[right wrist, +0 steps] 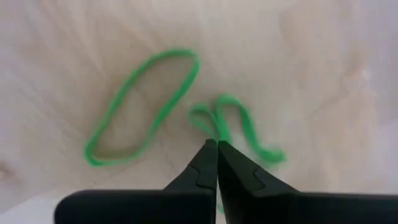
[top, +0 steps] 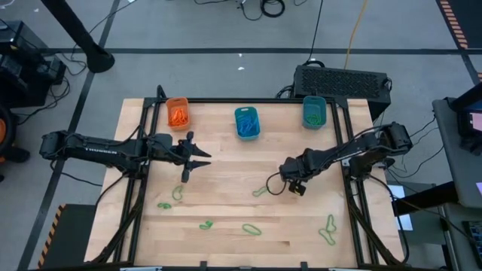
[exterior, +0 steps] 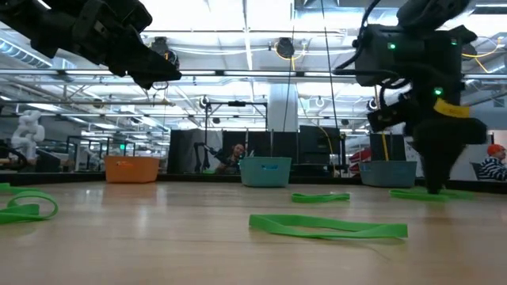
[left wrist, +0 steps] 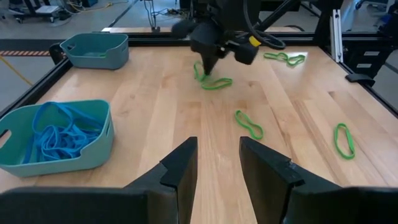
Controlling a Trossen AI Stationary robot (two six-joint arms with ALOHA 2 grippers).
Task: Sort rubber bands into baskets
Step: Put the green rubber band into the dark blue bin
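My right gripper [right wrist: 216, 148] points down at the wooden table [top: 226, 169], right of its middle, and is shut on a crumpled green rubber band [right wrist: 239, 121]. A second green rubber band [right wrist: 143, 106] lies flat beside it. In the left wrist view the same gripper [left wrist: 208, 67] stands on those bands [left wrist: 215, 82]. My left gripper [top: 199, 158] hovers open over the table's left part, holding nothing. Three baskets stand along the far edge: an orange one [top: 178, 113], a teal one [top: 247, 122] with blue bands, and a teal one [top: 314, 111] with green bands. My right gripper pinches a bunched part of the crumpled green band [right wrist: 212, 132] between its two fingertips, coming from above and pointing down. The rest of the band curls out on both sides of the fingers and lies slack on the table.
More green bands lie loose on the near half of the table [top: 251, 229], [top: 327, 230], [top: 205, 224], [top: 178, 193]. A black frame rail [top: 248, 100] runs around the table. A large black box [top: 343, 81] sits behind the far right corner.
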